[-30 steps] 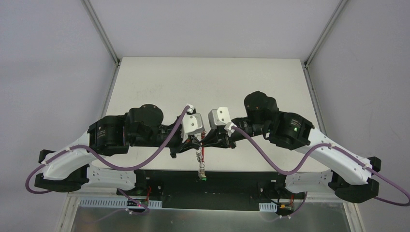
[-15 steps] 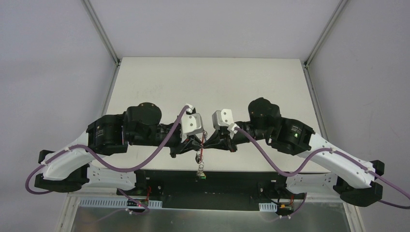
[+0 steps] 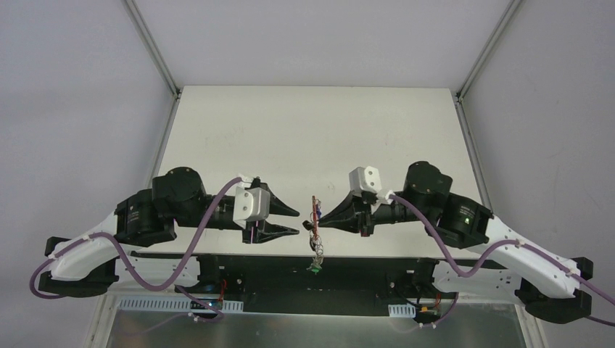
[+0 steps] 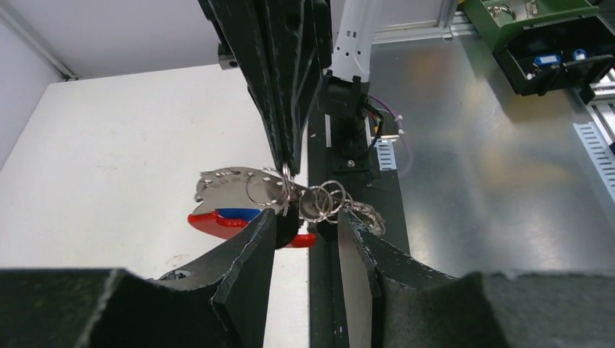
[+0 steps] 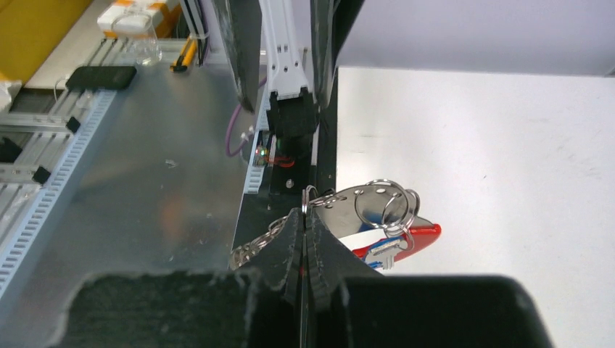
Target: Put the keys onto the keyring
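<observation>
The keyring (image 3: pixel 315 212) is a silvery perforated plate with a curved red section, hanging in the air between the two grippers. My right gripper (image 3: pixel 321 222) is shut on a thin ring at the keyring's edge, as the right wrist view (image 5: pixel 304 214) shows. There the keyring (image 5: pixel 371 203) carries small split rings, a silvery key (image 5: pixel 383 251) with a blue head, and a chain (image 5: pixel 254 246). A green-headed key (image 3: pixel 312 268) dangles at the chain's end. My left gripper (image 3: pixel 298 222) is open and empty, just left of the keyring (image 4: pixel 239 190), also seen in the left wrist view (image 4: pixel 306 226).
The white table (image 3: pixel 312 138) lies behind the grippers. A black mounting bar (image 3: pixel 312 272) and a metal floor plate (image 4: pixel 493 181) lie below its near edge. A green box (image 4: pixel 537 22) and a black phone (image 5: pixel 101 77) sit off the table.
My left gripper has let go, opened and drawn back to the left. My right arm has shifted right and holds the keyring bunch alone.
</observation>
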Controlling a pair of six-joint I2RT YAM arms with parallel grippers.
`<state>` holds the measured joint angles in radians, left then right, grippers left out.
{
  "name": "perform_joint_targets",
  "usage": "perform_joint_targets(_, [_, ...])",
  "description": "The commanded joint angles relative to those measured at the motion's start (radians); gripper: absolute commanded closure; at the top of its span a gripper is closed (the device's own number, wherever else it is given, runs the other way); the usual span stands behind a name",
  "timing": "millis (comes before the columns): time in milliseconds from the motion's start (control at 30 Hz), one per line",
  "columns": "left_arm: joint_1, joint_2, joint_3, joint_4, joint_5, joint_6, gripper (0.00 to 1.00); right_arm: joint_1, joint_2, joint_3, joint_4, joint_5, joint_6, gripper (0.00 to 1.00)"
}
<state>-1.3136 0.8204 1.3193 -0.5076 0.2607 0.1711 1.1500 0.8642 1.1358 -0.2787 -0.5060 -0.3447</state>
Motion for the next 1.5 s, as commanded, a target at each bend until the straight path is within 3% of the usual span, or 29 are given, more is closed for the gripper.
perform_joint_targets(0, [0.007,-0.001,-0.058,0.132,0.067,0.038,0.63,0.004,-0.07,-0.05,0.213,0.044,0.088,1.0])
perform_joint_targets(400, [0.006,0.016,-0.126,0.271,0.02,0.063,0.65,0.005,-0.151,-0.188,0.469,0.108,0.18,1.0])
perform_joint_targets(800, [0.007,0.06,-0.124,0.293,0.013,0.06,0.66,0.005,-0.214,-0.299,0.684,0.155,0.243,1.0])
perform_joint_targets(1200, [0.006,0.003,-0.14,0.287,-0.026,0.036,0.65,0.005,-0.285,-0.325,0.692,0.173,0.237,1.0])
perform_joint_targets(1467, [0.006,0.052,-0.051,0.288,0.045,0.028,0.66,0.006,-0.284,-0.333,0.713,0.142,0.254,1.0])
